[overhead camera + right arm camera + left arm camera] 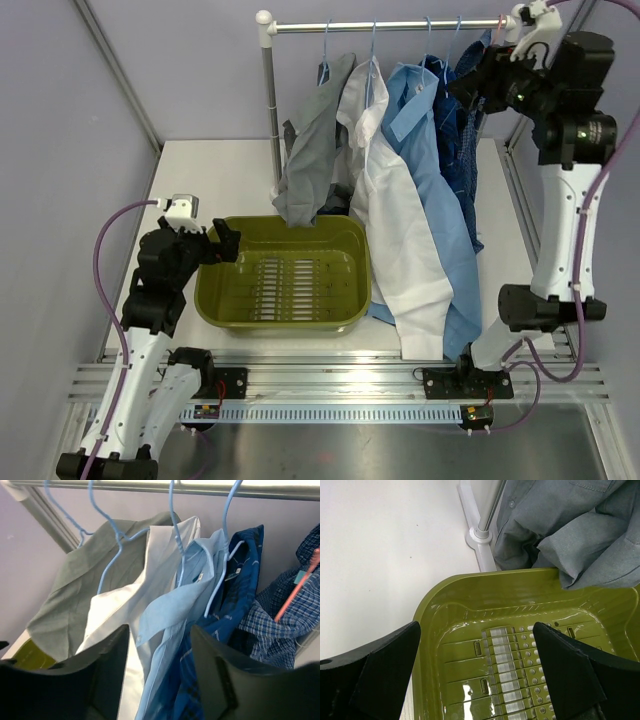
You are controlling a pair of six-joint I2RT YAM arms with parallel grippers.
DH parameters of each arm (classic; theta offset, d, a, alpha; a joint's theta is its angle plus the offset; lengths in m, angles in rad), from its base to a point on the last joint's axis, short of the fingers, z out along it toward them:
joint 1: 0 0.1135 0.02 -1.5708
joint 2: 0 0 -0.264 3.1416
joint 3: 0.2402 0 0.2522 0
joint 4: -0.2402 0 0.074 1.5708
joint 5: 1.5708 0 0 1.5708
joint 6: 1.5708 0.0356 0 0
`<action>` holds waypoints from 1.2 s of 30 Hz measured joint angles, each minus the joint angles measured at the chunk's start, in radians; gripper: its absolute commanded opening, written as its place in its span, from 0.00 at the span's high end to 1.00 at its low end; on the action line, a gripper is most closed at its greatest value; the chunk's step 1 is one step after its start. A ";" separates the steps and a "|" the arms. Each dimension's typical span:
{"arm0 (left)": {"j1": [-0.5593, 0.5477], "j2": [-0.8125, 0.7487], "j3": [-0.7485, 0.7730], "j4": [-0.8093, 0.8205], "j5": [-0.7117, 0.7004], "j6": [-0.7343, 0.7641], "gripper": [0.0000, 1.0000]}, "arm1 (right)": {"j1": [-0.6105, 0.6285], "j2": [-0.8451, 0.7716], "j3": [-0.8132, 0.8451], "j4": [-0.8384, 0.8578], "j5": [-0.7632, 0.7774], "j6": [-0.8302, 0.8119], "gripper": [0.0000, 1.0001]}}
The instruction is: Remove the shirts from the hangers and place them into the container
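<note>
Grey shirt (312,150) hangs crumpled; hem drapes onto the olive container (208,292).

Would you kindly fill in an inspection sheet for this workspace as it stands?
Surface: white table, no spills seen.
Job's things: grey shirt, white shirt, light blue shirt and dark blue shirts hang on hangers from the rail; the grey hem drapes over the container's far rim; no shirt lies inside.
Clutter: nothing seen.
Grippers: left gripper open above the container; right gripper, jaws apart, faces the hanging shirts.
Cables: purple cables run along both arms.
Surroundings: plain walls; metal frame at the near edge.
</note>
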 measured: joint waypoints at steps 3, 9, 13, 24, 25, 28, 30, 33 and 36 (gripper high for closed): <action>0.000 0.001 0.000 0.000 0.000 0.000 0.01 | 0.069 0.084 0.042 -0.004 0.103 0.000 0.53; -0.002 0.001 0.000 -0.004 0.000 0.000 0.01 | 0.157 0.174 0.060 -0.018 0.305 -0.051 0.59; -0.002 0.002 0.000 -0.006 0.002 0.000 0.01 | 0.156 0.174 0.060 -0.008 0.393 -0.082 0.62; -0.002 0.002 0.000 -0.006 0.008 0.000 0.01 | 0.155 0.181 0.053 0.032 0.478 -0.114 0.66; -0.002 0.002 0.000 -0.006 0.008 0.000 0.01 | 0.155 0.191 0.061 0.033 0.483 -0.115 0.66; -0.003 0.002 0.000 -0.006 0.008 0.000 0.01 | 0.155 0.228 0.089 0.034 0.488 -0.116 0.67; -0.003 0.002 0.000 -0.006 0.008 0.000 0.01 | 0.155 0.252 0.101 0.034 0.487 -0.115 0.68; -0.003 0.002 0.000 -0.006 0.008 0.000 0.01 | 0.155 0.270 0.101 0.033 0.486 -0.115 0.68; -0.003 0.002 0.000 -0.006 0.009 0.000 0.01 | 0.155 0.275 0.100 0.031 0.484 -0.113 0.71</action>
